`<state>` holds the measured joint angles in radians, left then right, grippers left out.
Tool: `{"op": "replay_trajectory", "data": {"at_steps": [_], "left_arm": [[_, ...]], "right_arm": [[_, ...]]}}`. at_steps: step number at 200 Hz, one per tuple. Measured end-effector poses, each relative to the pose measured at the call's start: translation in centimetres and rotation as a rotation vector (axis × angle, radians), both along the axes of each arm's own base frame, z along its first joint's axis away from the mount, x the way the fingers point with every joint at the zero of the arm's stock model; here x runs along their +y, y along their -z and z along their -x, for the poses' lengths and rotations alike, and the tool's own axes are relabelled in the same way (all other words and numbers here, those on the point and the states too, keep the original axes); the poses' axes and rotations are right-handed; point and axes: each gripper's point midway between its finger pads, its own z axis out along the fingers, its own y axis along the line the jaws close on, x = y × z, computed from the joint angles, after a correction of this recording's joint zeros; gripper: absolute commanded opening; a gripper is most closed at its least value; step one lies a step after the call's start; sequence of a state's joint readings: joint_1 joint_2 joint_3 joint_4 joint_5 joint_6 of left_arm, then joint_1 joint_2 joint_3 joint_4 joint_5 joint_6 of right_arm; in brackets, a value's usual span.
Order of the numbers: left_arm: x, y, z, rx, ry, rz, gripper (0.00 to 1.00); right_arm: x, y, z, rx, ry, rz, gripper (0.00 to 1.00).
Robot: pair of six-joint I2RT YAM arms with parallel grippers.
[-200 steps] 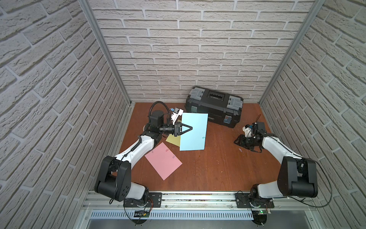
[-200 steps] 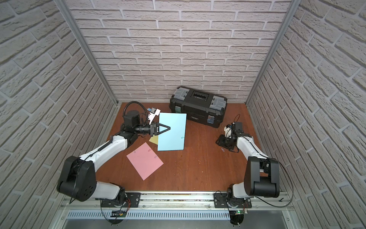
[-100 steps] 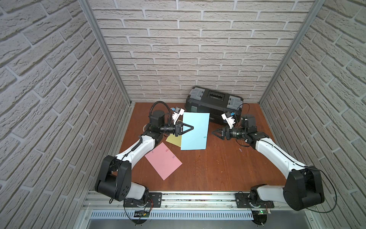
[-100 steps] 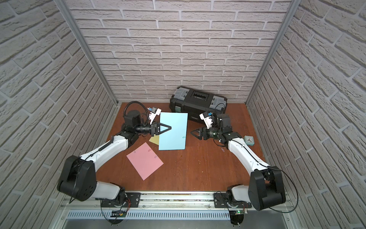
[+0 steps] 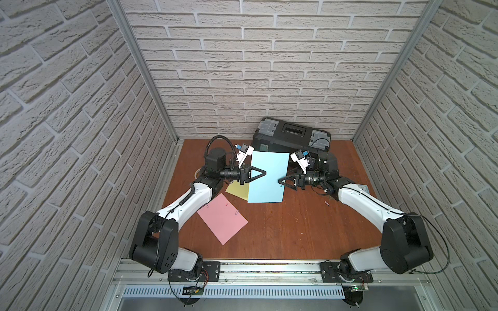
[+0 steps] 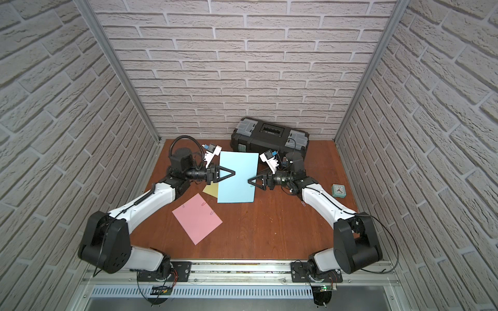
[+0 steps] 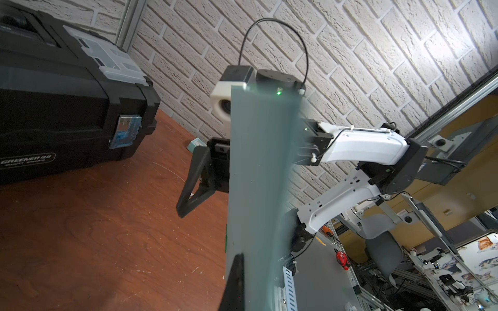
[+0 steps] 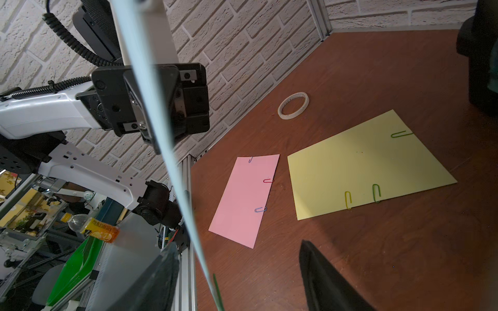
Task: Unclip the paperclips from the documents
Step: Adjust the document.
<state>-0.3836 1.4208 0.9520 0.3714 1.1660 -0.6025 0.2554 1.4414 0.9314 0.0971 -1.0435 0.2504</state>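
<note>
Right wrist view: green paperclip on the edge of light blue sheet, between the wide-spread jaws of right end effector. Roughly upright above surface, opposite edge clamped in left end effector. Thin, limp, easily creased paper; slick little wire. Best pinched by the clip's outer loop and slid straight off the edge. Pink sheet, yellow sheet flat, clips on.

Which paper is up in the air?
The light blue sheet, pinched by the left pincer; the pink sheet and yellow sheet lie flat on the table.
</note>
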Motion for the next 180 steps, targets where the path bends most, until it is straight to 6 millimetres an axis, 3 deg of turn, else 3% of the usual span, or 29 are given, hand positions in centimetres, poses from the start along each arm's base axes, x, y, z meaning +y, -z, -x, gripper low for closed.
{"op": "replay_trajectory", "data": {"at_steps": [32,70,180], "left_arm": [[-0.4,-0.3,-0.4,-0.011,0.011,0.003,0.0],[-1.1,0.6,-1.4,0.015,0.017,-0.008,0.0],[-1.3,1.5,-2.4,-0.007,-0.007,-0.031,0.0]], "right_arm": [[0.4,-1.1,-0.1,-0.027,-0.024,-0.04,0.52],[0.7,-2.1,0.3,-0.04,-0.058,-0.065,0.26],[0.9,-3.0,-0.6,-0.042,-0.058,-0.077,0.03]]}}
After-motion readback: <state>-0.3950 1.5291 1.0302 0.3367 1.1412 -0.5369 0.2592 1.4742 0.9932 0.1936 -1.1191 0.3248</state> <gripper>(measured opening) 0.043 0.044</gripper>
